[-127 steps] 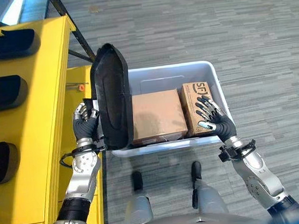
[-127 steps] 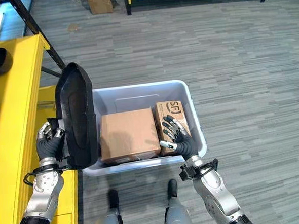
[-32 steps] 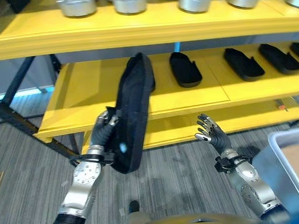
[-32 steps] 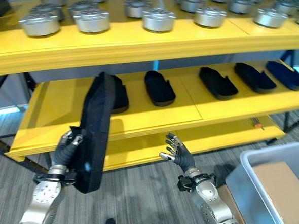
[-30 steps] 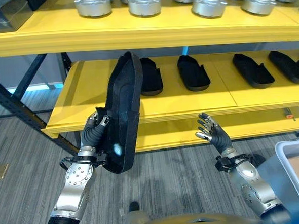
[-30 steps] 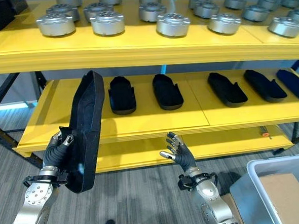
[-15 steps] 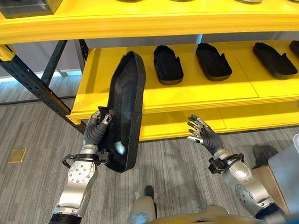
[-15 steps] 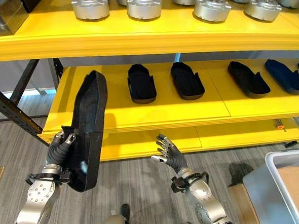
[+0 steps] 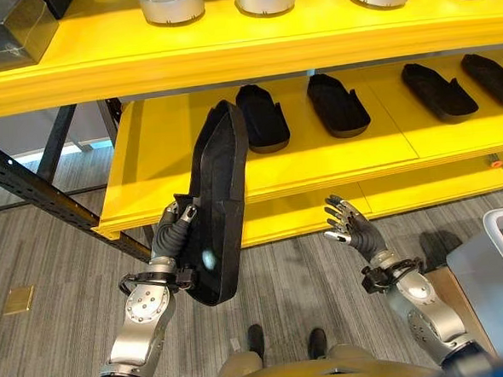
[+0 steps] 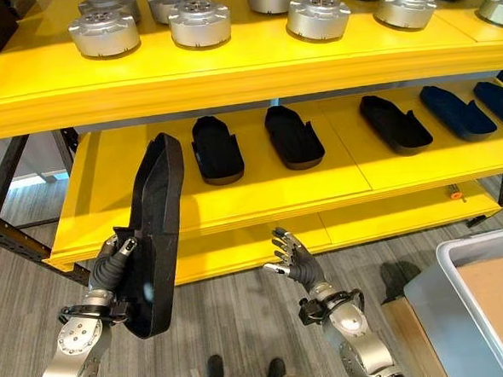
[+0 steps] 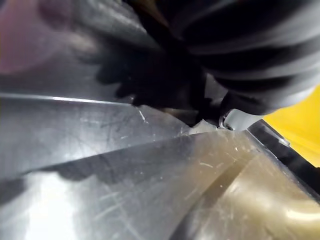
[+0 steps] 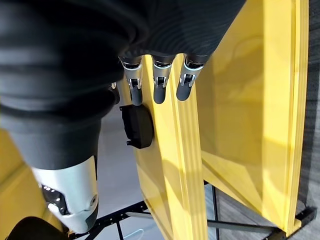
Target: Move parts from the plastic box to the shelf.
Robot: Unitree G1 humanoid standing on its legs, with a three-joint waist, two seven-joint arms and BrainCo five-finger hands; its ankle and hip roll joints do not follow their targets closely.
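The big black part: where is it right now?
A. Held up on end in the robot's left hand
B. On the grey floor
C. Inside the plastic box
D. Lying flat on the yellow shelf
A: the left hand is curled round the lower edge of the big black part, which stands upright in the air in front of the yellow shelf, above the floor and not yet on the shelf.

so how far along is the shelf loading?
Done: several black moulded tray parts already lie on the yellow middle shelf. In hand: the left hand grips another long black part, held upright before the shelf; the right hand is open. Left: placing it; cardboard boxes remain in the grey plastic box.
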